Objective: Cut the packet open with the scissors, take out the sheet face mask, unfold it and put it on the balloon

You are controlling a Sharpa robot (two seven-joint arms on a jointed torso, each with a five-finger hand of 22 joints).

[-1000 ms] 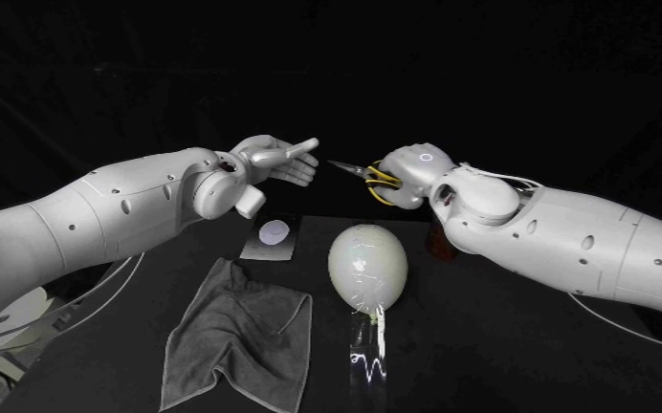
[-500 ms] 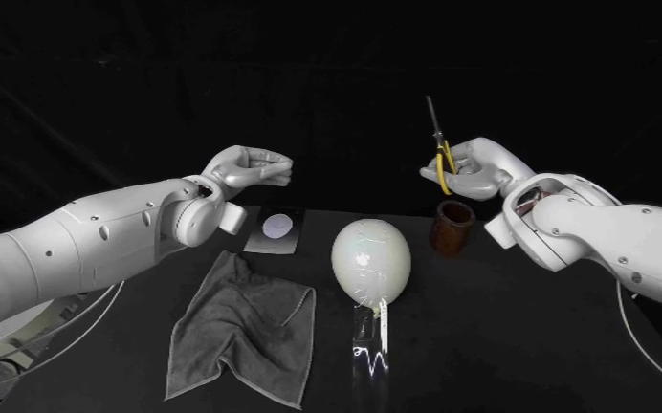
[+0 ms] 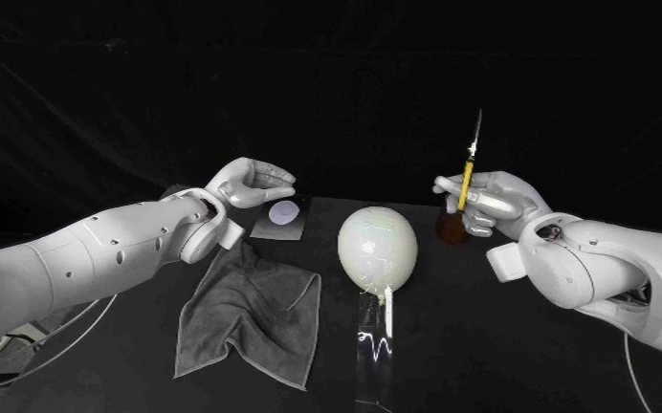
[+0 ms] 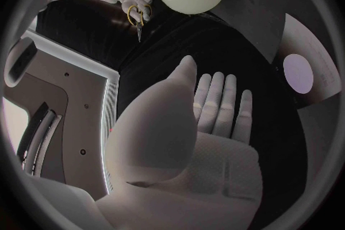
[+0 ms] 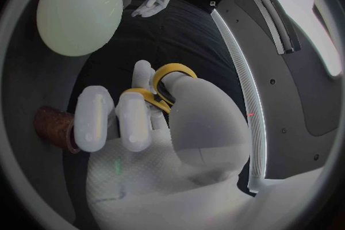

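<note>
Both hands have drawn apart from their meeting above the tabletop's (image 3: 531,360) far edge: the right hand (image 3: 486,201) has swung out toward the right edge and turned the scissors (image 3: 468,172) blades-up, while the left hand (image 3: 255,184) has dropped toward the packet (image 3: 280,218). The right fingers are clasped around the yellow handles. The left fingers (image 4: 215,98) are released and hold nothing.

The packet lies flat near the far edge, just beside the left hand, and appears uncut, so the mask is presumably still inside. The balloon (image 3: 378,249) stands bare at mid-tabletop. By that reading every step remains: cutting, removal, unfolding and placing.

Open air lies between the hands above the balloon, with the blades pointing away from it. A brown cup (image 3: 450,229) stands close by the right hand, and a grey cloth (image 3: 252,322) covers the near left area.
</note>
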